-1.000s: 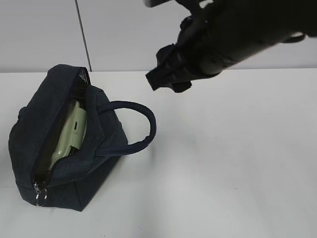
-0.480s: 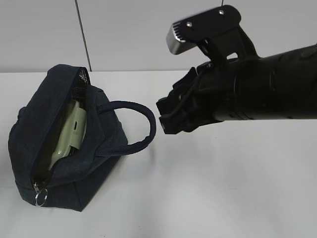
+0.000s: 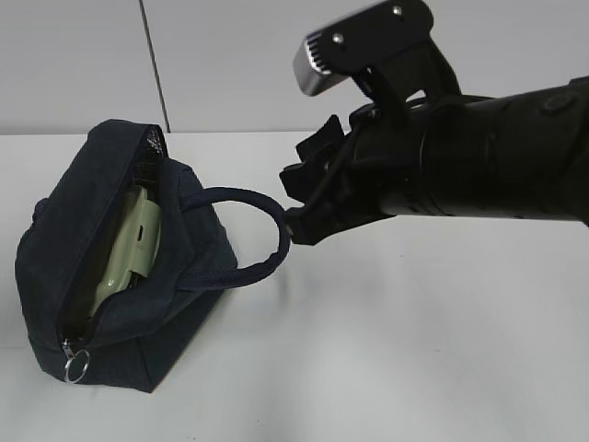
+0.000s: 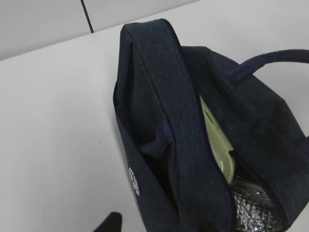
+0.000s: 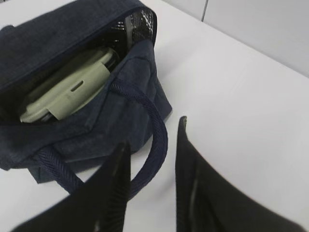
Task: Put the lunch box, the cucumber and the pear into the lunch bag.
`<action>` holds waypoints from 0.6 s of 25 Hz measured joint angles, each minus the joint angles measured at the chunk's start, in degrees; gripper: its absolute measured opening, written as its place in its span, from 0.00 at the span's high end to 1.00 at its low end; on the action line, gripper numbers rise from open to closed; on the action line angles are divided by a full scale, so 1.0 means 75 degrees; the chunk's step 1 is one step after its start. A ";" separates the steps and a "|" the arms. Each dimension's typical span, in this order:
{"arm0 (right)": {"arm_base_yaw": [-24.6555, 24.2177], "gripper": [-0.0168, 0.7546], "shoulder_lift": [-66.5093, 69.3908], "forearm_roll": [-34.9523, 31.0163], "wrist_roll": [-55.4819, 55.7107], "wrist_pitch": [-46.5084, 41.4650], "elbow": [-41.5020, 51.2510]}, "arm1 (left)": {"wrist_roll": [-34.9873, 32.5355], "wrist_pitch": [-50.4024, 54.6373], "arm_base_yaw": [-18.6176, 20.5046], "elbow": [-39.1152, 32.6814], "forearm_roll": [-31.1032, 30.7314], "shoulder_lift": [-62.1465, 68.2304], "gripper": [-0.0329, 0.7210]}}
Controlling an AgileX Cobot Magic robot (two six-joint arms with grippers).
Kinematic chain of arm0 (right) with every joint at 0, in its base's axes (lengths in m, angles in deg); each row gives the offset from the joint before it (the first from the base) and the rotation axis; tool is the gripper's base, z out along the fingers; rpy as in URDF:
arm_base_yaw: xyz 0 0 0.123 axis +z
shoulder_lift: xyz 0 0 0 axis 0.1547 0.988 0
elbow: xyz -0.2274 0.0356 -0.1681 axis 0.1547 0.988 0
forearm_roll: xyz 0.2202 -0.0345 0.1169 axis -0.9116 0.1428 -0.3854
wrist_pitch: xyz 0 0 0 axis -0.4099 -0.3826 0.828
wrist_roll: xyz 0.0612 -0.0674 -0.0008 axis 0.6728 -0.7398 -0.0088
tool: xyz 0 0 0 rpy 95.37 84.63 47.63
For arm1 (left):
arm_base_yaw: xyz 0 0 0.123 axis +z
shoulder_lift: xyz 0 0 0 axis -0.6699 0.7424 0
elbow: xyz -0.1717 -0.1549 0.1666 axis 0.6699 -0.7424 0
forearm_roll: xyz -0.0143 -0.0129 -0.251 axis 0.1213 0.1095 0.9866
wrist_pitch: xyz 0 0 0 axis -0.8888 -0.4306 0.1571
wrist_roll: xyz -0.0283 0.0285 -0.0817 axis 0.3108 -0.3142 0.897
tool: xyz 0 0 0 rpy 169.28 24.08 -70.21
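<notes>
A navy lunch bag sits on the left of a white table, its zipper open and a metal ring pull hanging at the near end. Inside, the sage-green lid of the lunch box shows, standing on edge. No cucumber or pear can be seen.

The left gripper is nearly out of its wrist view; only a dark tip shows at the bottom edge, so its fingers cannot be judged.

To the right, the bag's loop handle arches outward. The right gripper reaches in from the right, its two black fingers apart, short of the handle's curve.

Behind the table is a pale grey wall with one dark vertical seam.
</notes>
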 joint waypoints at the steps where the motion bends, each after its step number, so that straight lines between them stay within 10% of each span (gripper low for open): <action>1: 0.0000 0.65 0.0041 0.0069 0.0000 -0.0036 0.0000 | -0.0007 0.0072 0.0000 0.0000 -0.0029 0.0016 0.56; 11: 0.0000 0.65 0.0287 -0.0040 0.0715 0.1272 0.1086 | -0.0813 0.0621 0.0000 0.0000 0.0486 0.0872 0.57; 15: 0.0000 0.65 0.0287 0.1366 0.2271 0.2534 0.2000 | -0.1511 0.0739 0.0000 0.0000 0.0875 0.1116 0.57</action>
